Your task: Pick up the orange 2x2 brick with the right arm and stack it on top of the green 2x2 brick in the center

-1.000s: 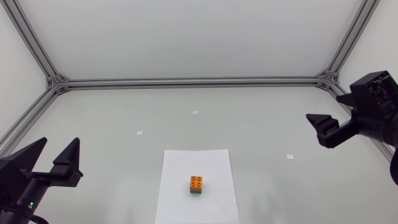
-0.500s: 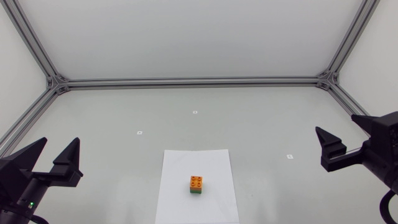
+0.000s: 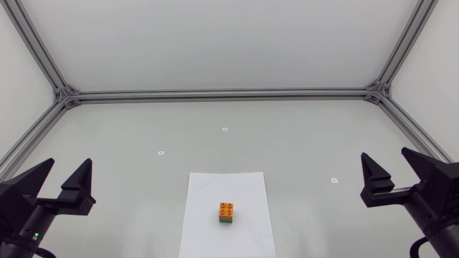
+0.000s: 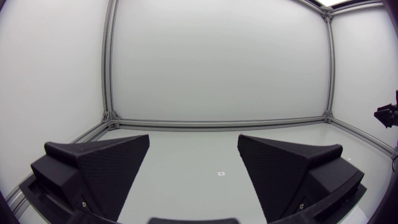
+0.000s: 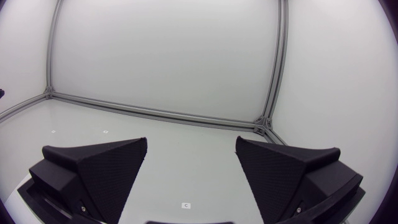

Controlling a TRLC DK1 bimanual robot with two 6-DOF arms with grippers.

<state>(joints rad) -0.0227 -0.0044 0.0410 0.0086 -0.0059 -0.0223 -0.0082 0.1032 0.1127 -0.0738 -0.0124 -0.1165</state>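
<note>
Orange brick [image 3: 226, 208] sits on top of the green brick [image 3: 226, 221], studs up and edges lined up. Only a thin green band shows beneath it from the head view. The pair stands on a sheet of white paper [image 3: 215, 193], in the sheet's nearer half, roughly midway between the two arms. The paper lies flat on the pale grey table [image 3: 301, 136].

Three small square markers [image 3: 224, 130] on the table top: one beyond the paper near the centre, one off to the left of it, and one to the right, between the paper and the right arm. An aluminium rail [image 3: 222, 93] runs along the table's far edge.

Left gripper [image 3: 69, 163] is over the near left corner, well apart from the paper and the stack. Its two wedge fingers [image 4: 102, 165] stand wide apart — nothing held, only bare table in the gap. In its wrist view one marker lies on the surface ahead of that gap.

Right gripper [image 3: 385, 154] is at the near right side, likewise well clear of the bricks. Its fingers [image 5: 99, 168] are spread wide — empty, nothing against either one. Its wrist view shows a marker on the table close ahead, between the two fingers.
</note>
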